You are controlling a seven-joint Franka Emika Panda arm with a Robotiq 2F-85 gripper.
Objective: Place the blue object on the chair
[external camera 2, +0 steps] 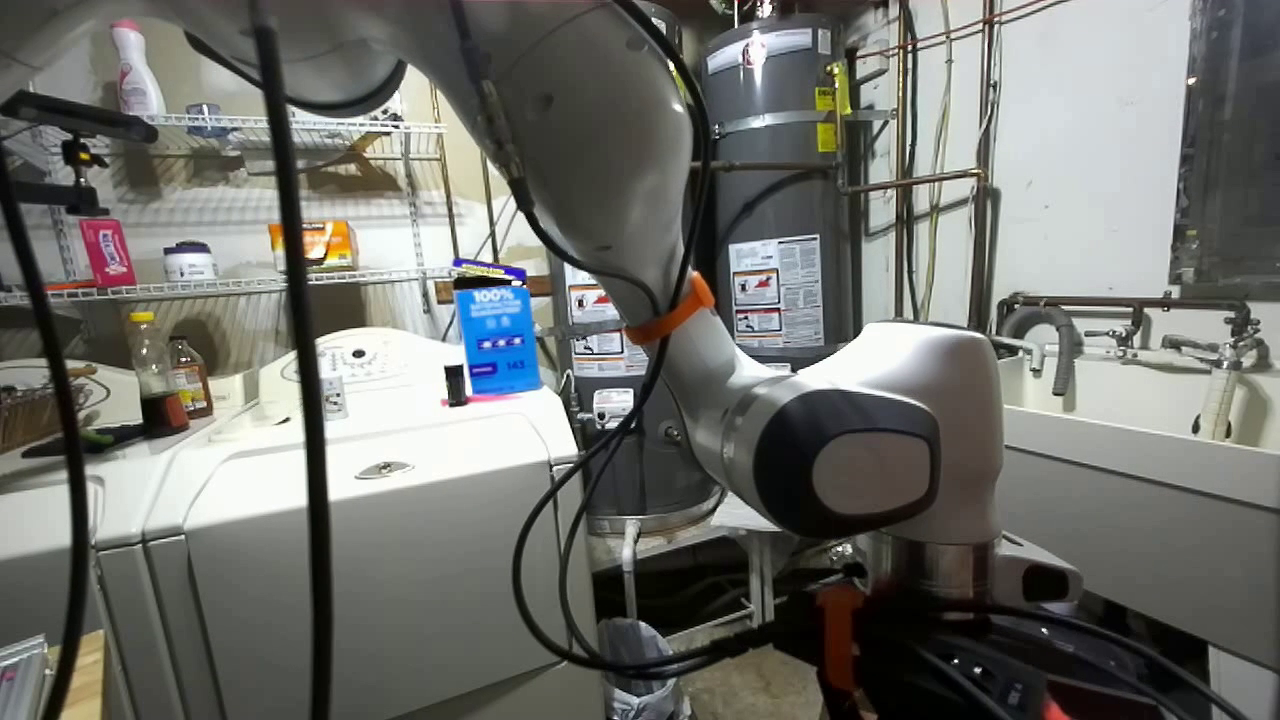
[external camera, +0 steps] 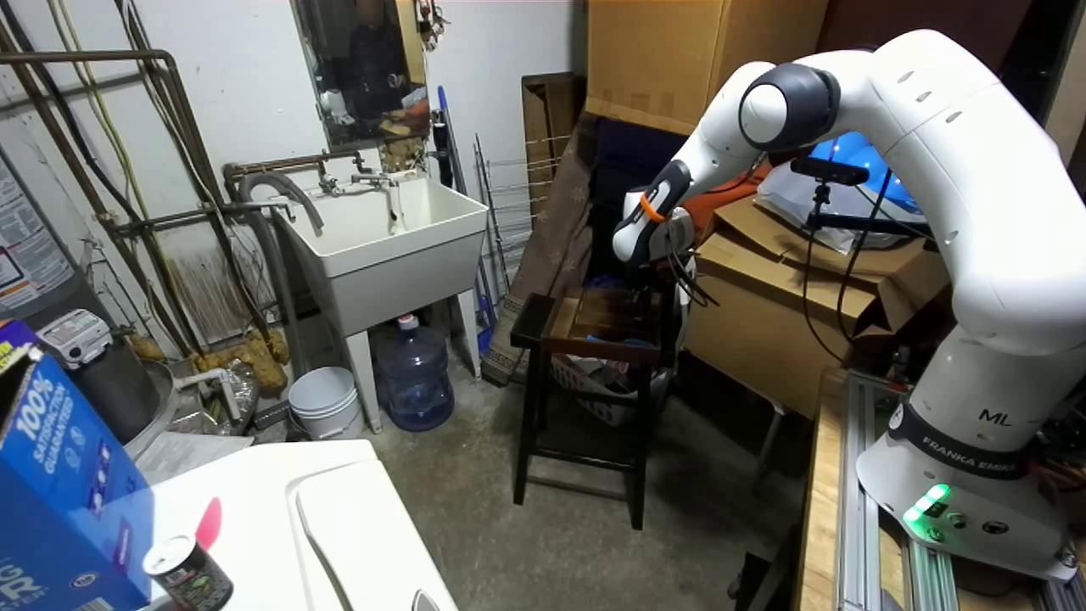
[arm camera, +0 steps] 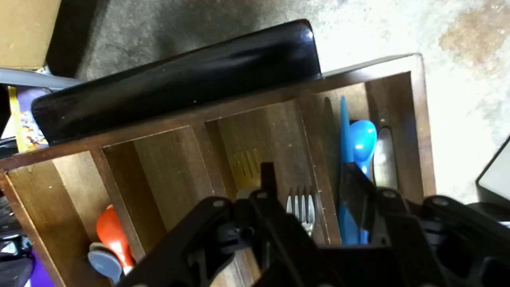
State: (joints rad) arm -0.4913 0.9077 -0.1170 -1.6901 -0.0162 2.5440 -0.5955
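Note:
The blue object, a slim light-blue stick [arm camera: 345,131], lies in the right-hand compartment of a brown wooden tray [arm camera: 422,127] in the wrist view, beside a blue spoon [arm camera: 363,139]. The tray rests on the dark chair [external camera: 533,314], whose glossy black edge [arm camera: 179,83] juts out past the tray. My gripper [arm camera: 310,179] is open above the tray. Its right finger hides part of the stick and spoon; its left finger is over the neighbouring compartment with a fork [arm camera: 305,207]. Nothing is seen held. In an exterior view the fingers are too dark to make out.
Other compartments hold an orange spoon [arm camera: 113,233] and a grey one [arm camera: 104,261]. A laundry basket [external camera: 615,412] sits behind the chair legs. Cardboard boxes [external camera: 747,331] stand beside the arm. A sink [external camera: 407,280] and water jug [external camera: 414,378] are across the floor. Loose cables [external camera 2: 560,600] hang near the wrist.

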